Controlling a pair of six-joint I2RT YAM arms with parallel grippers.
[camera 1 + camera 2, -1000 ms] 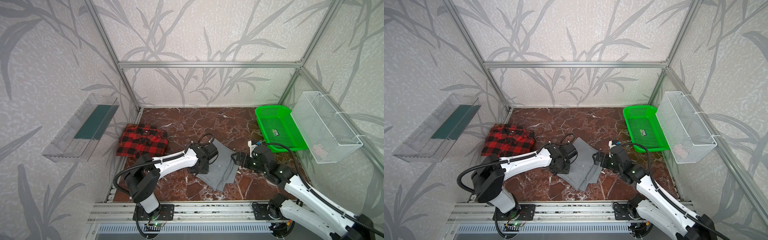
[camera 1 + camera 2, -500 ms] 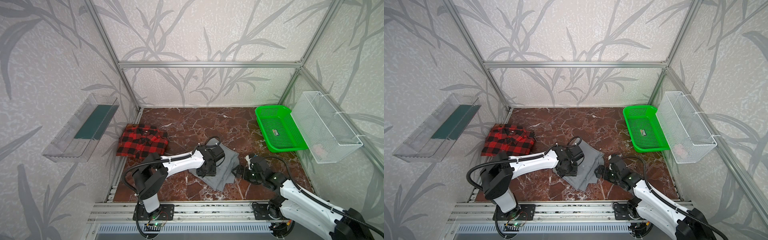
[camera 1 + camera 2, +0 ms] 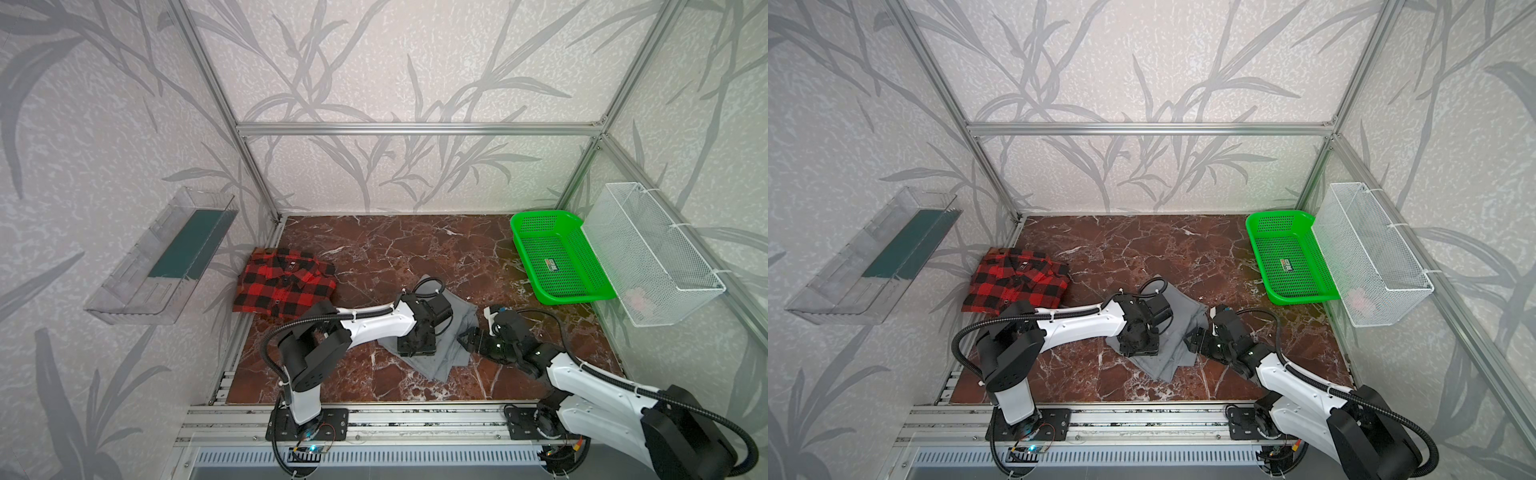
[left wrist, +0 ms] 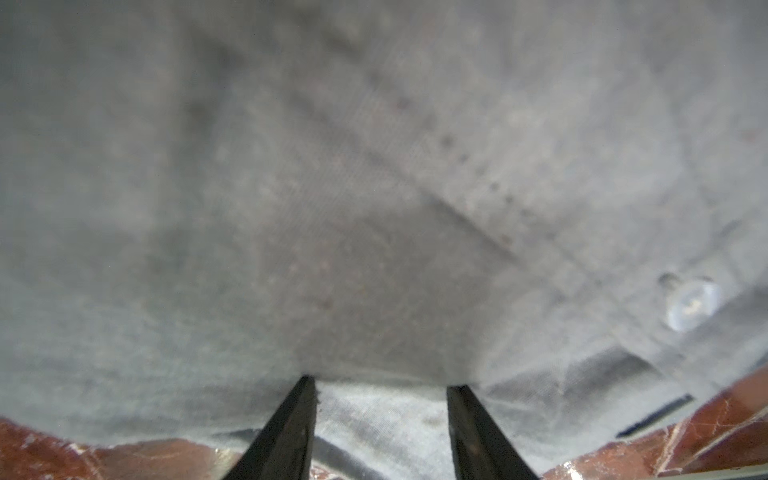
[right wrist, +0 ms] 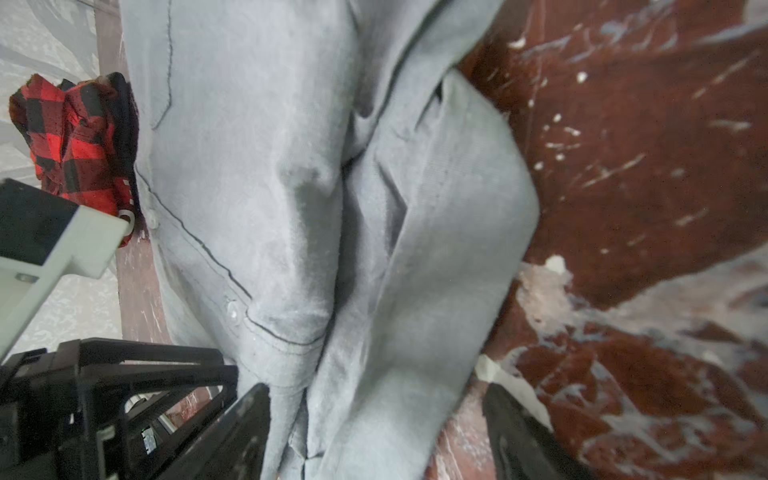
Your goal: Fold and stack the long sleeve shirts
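Gray shirt: the gray shirt [image 3: 459,318] [image 3: 1185,316] lies rumpled and partly folded on the marble surface [image 3: 415,249], near the front middle, between the two arms.
Plaid shirt: the red-and-black plaid shirt [image 3: 284,286] [image 3: 1017,282] sits folded at the left edge of the surface, farther back and well apart from the gray shirt.
Left gripper: the left gripper [image 3: 415,351] [image 4: 380,382] points down onto the left part of the gray shirt. Its fingers stand apart, with the tips tucked against a fold of cloth and nothing pinched between them.
Right gripper: the right gripper [image 3: 463,343] [image 5: 372,395] is low at the right edge of the gray shirt. Its fingers are spread wide, with a bunched fold between them, and are not clamped on it.
Green basket: the green basket [image 3: 540,214] is at the far right of the surface.
Wire basket: the white wire basket [image 3: 648,249] hangs on the right wall, just beside the green basket.
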